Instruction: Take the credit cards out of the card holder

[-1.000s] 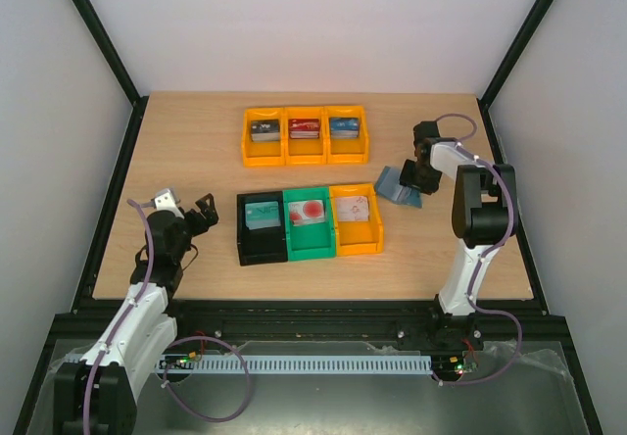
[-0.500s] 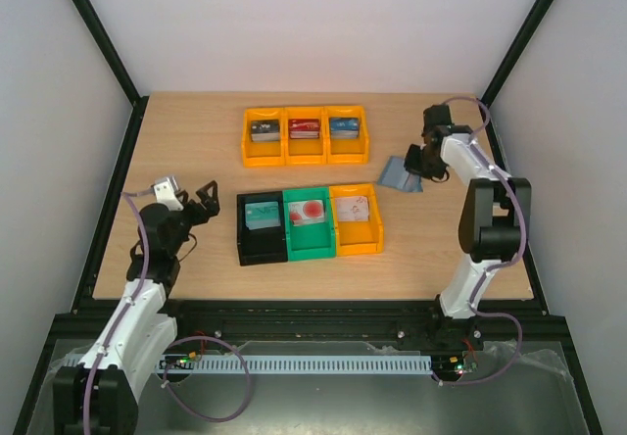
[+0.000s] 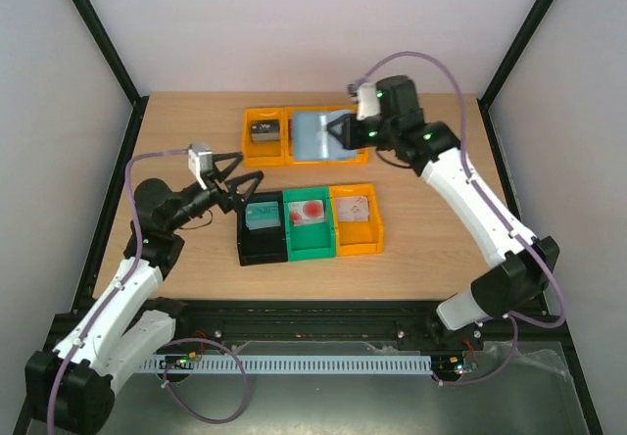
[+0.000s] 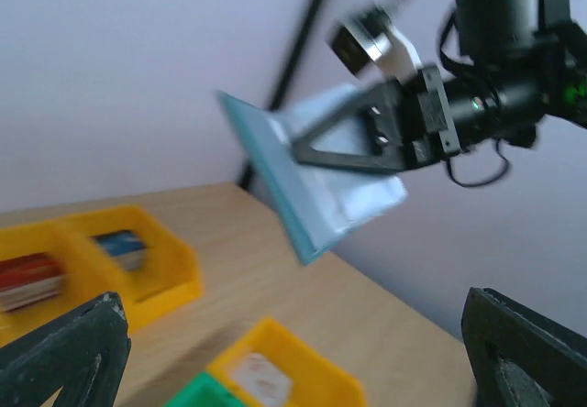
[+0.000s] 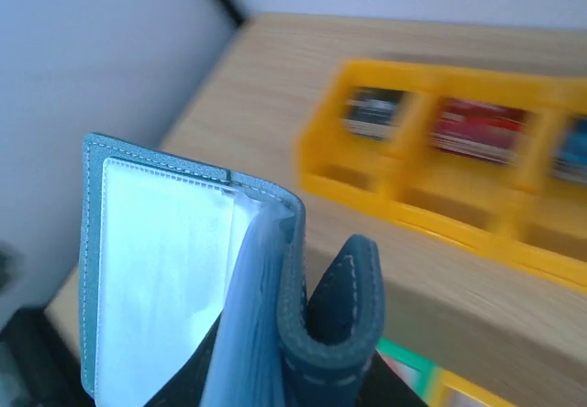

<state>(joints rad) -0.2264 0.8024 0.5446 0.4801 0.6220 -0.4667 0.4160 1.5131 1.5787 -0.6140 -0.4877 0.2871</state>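
My right gripper (image 3: 340,129) is shut on the slate-blue card holder (image 3: 315,134) and holds it in the air over the back row of yellow bins. In the right wrist view the card holder (image 5: 174,269) hangs partly open, showing a pale clear inner window; no card shows in it. My left gripper (image 3: 242,182) is open and empty, raised beside the black bin and pointing at the card holder (image 4: 307,187), well short of it. Credit cards lie in the bins, such as one in the back left bin (image 3: 265,129) and one in the black bin (image 3: 262,216).
A row of three yellow bins (image 3: 260,153) stands at the back, partly covered by the card holder. A black bin (image 3: 251,249), green bin (image 3: 312,244) and yellow bin (image 3: 359,241) stand side by side mid-table. Enclosure walls stand on both sides.
My right arm has lifted the card holder off the table at the right and swung it left over the back bins. My left gripper has risen and moved right toward the black bin.
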